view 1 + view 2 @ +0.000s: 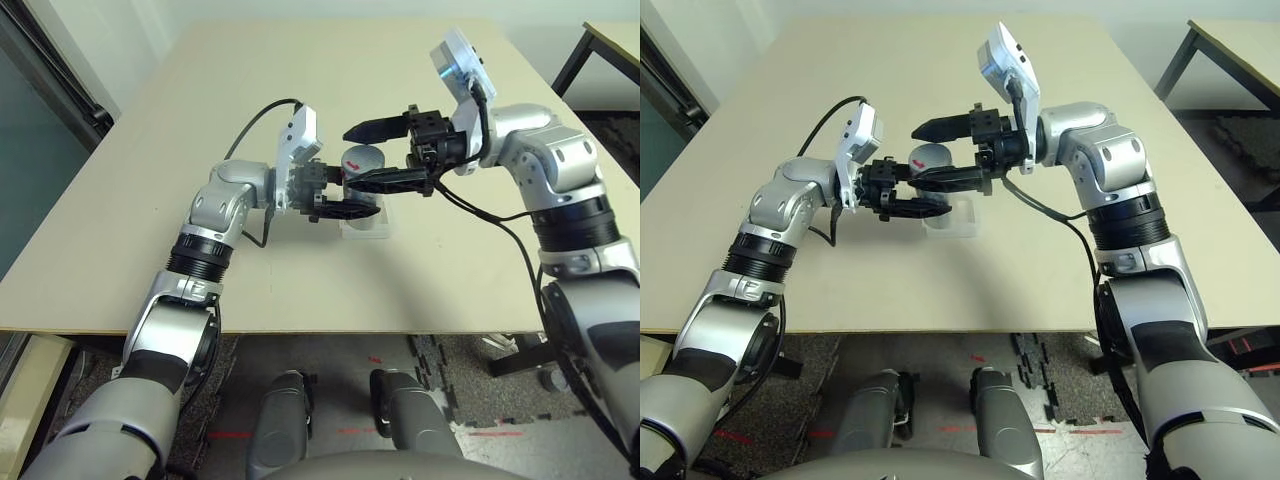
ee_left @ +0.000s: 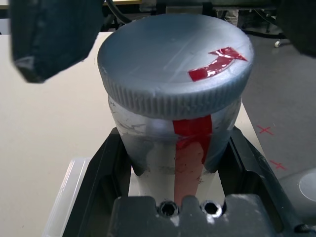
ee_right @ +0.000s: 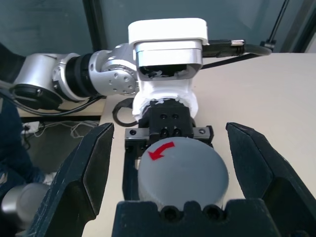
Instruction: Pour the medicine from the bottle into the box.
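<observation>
Above the box (image 1: 368, 226), half hidden | left pincer (image 1: 335, 193) pinching bottle (image 2: 177, 123) | right pincer (image 3: 173, 168) spread.

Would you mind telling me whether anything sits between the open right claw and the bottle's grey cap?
Nothing visible does: the right claw is open, its fingers either side of the ribbed grey cap of the grey-silver, red-striped bottle.
</observation>
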You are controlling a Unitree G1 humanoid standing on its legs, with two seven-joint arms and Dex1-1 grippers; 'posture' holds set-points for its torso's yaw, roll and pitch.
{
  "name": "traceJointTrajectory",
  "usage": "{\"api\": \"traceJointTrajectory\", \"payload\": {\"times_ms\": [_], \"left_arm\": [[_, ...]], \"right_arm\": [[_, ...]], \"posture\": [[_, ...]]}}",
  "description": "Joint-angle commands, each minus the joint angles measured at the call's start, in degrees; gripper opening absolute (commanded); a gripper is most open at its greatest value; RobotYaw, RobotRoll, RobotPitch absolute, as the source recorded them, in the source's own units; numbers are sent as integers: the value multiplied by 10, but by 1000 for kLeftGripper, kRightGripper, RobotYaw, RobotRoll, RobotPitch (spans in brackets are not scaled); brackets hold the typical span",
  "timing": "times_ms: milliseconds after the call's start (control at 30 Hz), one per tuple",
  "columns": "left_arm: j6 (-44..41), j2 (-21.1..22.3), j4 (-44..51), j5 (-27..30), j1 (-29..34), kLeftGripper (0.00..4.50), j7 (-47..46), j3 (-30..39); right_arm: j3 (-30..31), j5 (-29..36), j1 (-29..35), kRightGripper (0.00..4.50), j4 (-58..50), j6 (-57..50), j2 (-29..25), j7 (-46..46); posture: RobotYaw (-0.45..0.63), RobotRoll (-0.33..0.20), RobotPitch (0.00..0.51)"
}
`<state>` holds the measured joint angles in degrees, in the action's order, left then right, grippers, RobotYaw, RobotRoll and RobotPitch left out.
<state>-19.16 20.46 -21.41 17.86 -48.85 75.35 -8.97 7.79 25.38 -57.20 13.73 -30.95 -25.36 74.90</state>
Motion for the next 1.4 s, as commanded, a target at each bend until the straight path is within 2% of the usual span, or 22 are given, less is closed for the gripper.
{"api": "traceJointTrajectory", "payload": {"times_ms": [33, 433, 900, 1200, 1400], "left_arm": [[0, -1, 4, 7, -2, 2667, -2, 4], [-8, -4, 15, 12, -5, 2667, -7, 3], [-20, 8, 33, 16, 15, 2667, -15, 8], [-23, 9, 37, 15, 20, 2667, -15, 11], [-17, 13, 26, 13, 18, 2667, -16, 14]], "right_arm": [[1, -14, 4, 4500, 7, 18, 6, -15], [-5, -43, -2, 4500, 58, 52, 8, -39], [-33, -31, 12, 4500, 68, 48, -64, -38], [-43, -37, 20, 4500, 79, 49, -88, -33], [-41, -26, 45, 4500, 36, 11, -103, -18]], "posture": [[-8, 0, 91], [-11, 0, 89], [-20, 0, 94], [-22, 0, 96], [-18, 0, 98]]}}
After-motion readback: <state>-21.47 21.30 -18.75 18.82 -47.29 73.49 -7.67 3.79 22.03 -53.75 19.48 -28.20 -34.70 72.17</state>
